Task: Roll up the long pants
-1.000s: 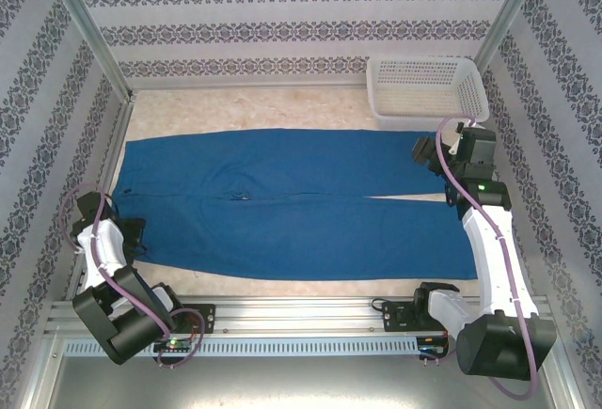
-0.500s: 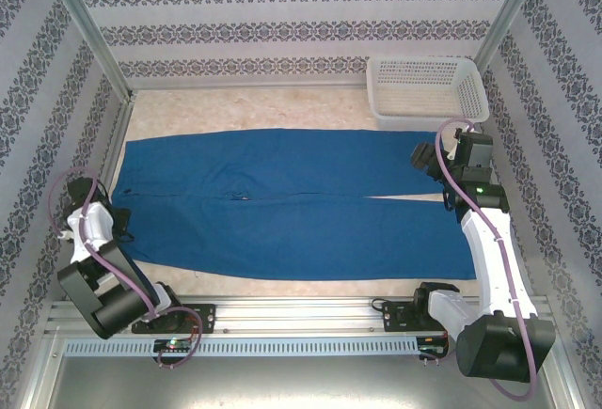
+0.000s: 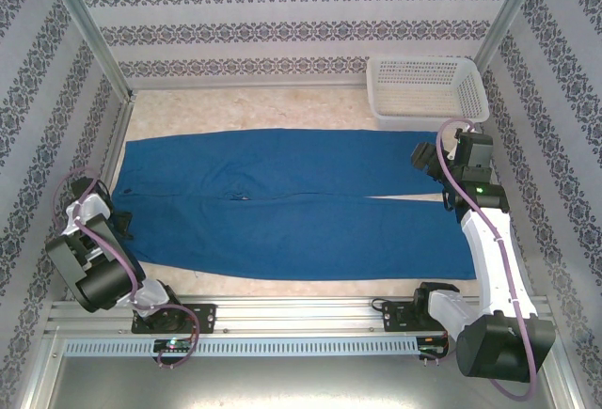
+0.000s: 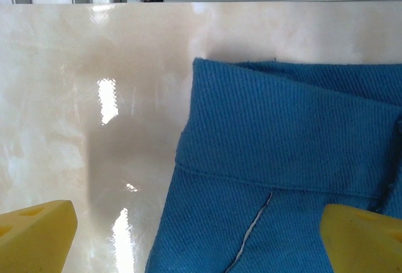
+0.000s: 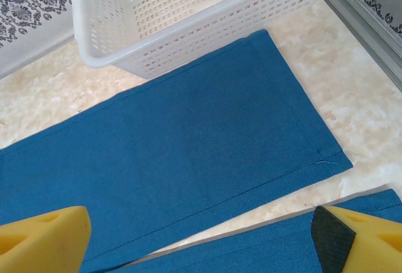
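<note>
Lying flat, ribbed blue pants (image 3: 292, 202) span the glossy table (image 3: 245, 108) from 9 to 3 o'clock; perforated basket (image 3: 429, 116) at 1. Left gripper (image 4: 200, 238), right gripper (image 5: 200, 241) both spread, empty, yellow fingertips (image 5: 44, 238) cropped.

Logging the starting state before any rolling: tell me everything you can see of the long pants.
The long pants are plain royal-blue, finely ribbed soft fabric, unrolled and spread flat on the marbled table. The waistband lies left; two legs run right, parting near their stitched hems. The far leg's edge meets the white basket.
</note>
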Robot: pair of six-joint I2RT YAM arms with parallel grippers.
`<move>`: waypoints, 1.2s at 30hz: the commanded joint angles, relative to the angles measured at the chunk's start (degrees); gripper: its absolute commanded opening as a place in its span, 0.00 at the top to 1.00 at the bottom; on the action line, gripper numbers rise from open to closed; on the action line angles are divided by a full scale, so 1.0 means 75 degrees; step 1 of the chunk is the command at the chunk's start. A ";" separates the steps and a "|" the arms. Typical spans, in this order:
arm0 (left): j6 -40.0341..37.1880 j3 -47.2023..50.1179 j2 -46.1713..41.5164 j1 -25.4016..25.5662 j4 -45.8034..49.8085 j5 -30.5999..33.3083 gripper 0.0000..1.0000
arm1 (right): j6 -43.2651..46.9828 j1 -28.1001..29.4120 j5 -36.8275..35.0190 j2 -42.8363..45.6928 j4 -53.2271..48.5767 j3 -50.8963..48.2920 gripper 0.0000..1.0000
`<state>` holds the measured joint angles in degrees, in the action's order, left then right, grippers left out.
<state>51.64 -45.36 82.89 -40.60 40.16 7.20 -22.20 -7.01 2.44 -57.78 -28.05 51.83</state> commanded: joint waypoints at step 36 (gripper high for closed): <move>0.0211 -0.0152 -0.0496 -0.0036 -0.0198 -0.0592 1.00 | -0.1585 -0.1725 -0.0680 -0.0206 -0.2830 -0.0612 0.03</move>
<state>52.97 -47.27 80.36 -40.62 38.52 4.03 -33.12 -18.61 -3.57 -57.93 -43.11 48.49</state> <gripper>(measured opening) 0.047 0.969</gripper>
